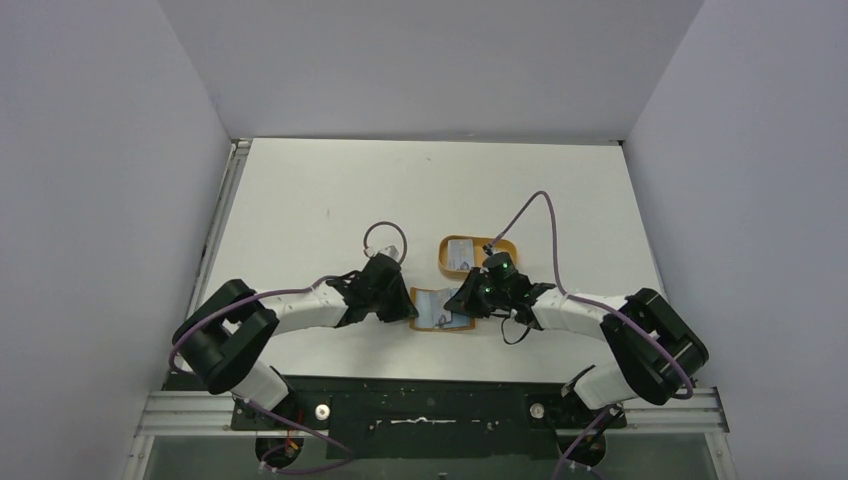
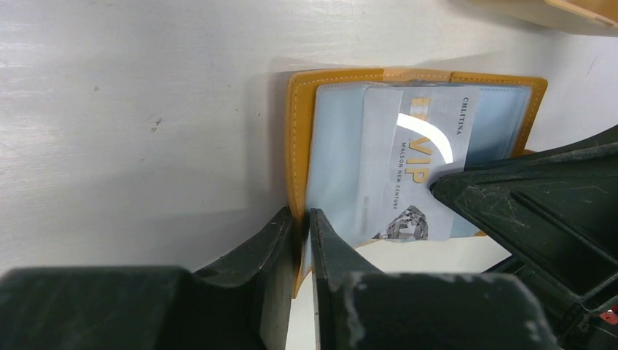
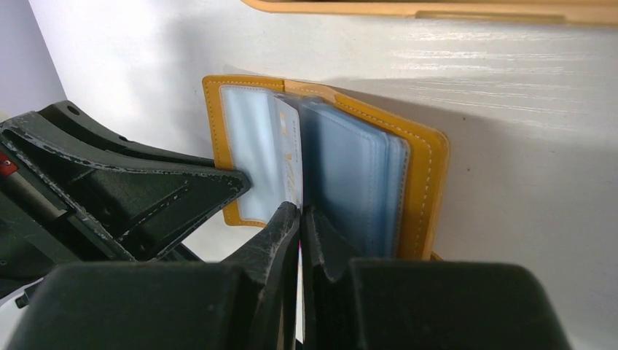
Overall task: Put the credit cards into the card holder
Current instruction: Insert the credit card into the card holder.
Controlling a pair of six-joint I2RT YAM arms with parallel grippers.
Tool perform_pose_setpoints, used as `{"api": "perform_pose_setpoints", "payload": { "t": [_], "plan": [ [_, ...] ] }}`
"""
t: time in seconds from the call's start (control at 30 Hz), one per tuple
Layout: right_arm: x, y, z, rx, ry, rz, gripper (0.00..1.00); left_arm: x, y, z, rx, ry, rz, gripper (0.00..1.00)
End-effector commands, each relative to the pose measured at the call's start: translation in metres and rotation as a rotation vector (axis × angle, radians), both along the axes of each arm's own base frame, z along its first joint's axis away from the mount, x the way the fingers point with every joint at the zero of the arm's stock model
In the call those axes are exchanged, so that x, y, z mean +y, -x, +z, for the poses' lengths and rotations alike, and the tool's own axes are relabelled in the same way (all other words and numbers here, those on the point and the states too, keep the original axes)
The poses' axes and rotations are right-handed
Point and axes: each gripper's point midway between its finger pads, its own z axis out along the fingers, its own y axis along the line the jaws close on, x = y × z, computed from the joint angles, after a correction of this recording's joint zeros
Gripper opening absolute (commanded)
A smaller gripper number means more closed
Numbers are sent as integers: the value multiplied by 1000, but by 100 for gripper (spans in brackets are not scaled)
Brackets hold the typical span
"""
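The tan-orange card holder (image 1: 440, 312) lies open on the table between my two grippers. In the left wrist view its cover (image 2: 297, 124) holds clear bluish pockets, with a silvery grey-white VIP credit card (image 2: 419, 168) partly in a pocket. My left gripper (image 2: 302, 219) is shut on the holder's left cover edge. My right gripper (image 3: 300, 211) is shut on the edge of the silvery card (image 3: 290, 157), which stands on edge among the holder's (image 3: 426, 182) pockets. In the top view the left gripper (image 1: 405, 305) and the right gripper (image 1: 465, 300) flank the holder.
The orange oval tray (image 1: 441, 258) stands just behind the holder with a pale card (image 1: 463, 250) in it. Its rim shows in the left wrist view (image 2: 568, 14) and in the right wrist view (image 3: 437, 9). Purple cables loop above both wrists.
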Motion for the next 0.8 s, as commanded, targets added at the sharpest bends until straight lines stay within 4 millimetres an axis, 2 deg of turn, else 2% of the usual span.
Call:
{"api": "perform_pose_setpoints", "payload": {
  "t": [0.0,0.17,0.4,0.53,0.77],
  "plan": [
    [-5,-8,-8,-31,45,-50,0,5,10,-6,17,-18,-7,16],
    [-8,-4,-13,-26,59,-50,0,8,11,-4,10,-19,-2,26],
    [-7,-3,-17,-22,72,-35,0,17,14,-2,2,-30,12,27],
    [-6,-2,-17,-24,74,-28,0,22,15,-5,7,-45,21,25],
    [-3,0,-19,-23,76,-17,0,22,16,-12,16,-46,26,13]
  ]
}}
